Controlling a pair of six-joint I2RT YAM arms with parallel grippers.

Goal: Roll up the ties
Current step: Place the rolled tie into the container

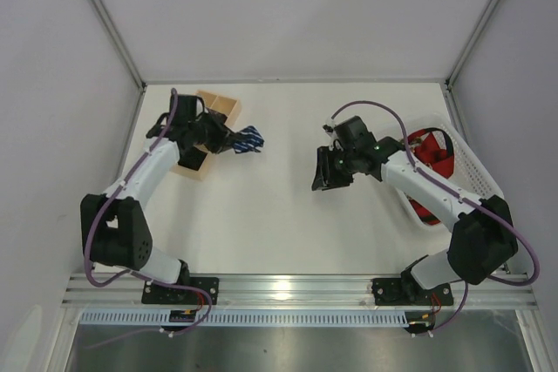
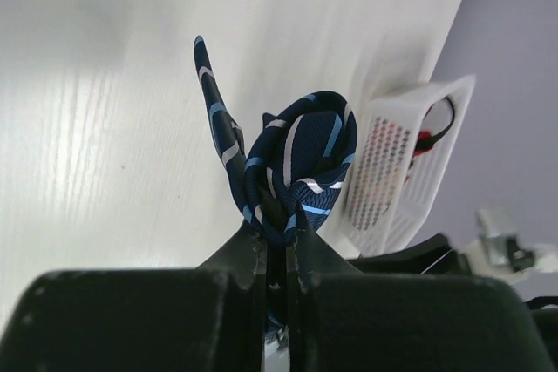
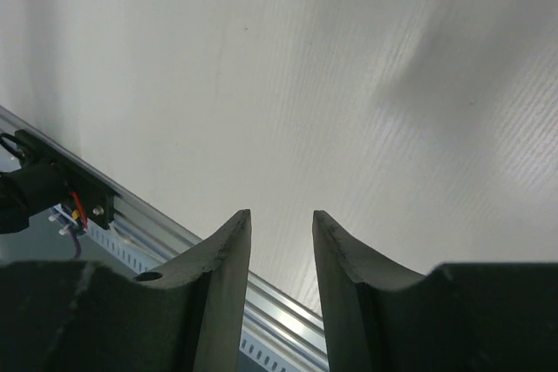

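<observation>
My left gripper (image 1: 228,143) is shut on a rolled navy tie (image 1: 249,139) with pale diagonal stripes, beside the wooden box (image 1: 215,106) at the back left. In the left wrist view the navy tie (image 2: 296,163) is a loose roll pinched between my fingers, one end sticking up. My right gripper (image 1: 327,172) is open and empty over the bare table middle; the right wrist view shows its jaws apart (image 3: 281,219) with nothing between them. A red tie (image 1: 432,158) lies in the white basket (image 1: 475,167) at the right.
The wooden box holds dark bundles under my left arm. The white basket (image 2: 401,163) also shows in the left wrist view. A metal rail (image 1: 288,289) runs along the near table edge. White walls enclose the table.
</observation>
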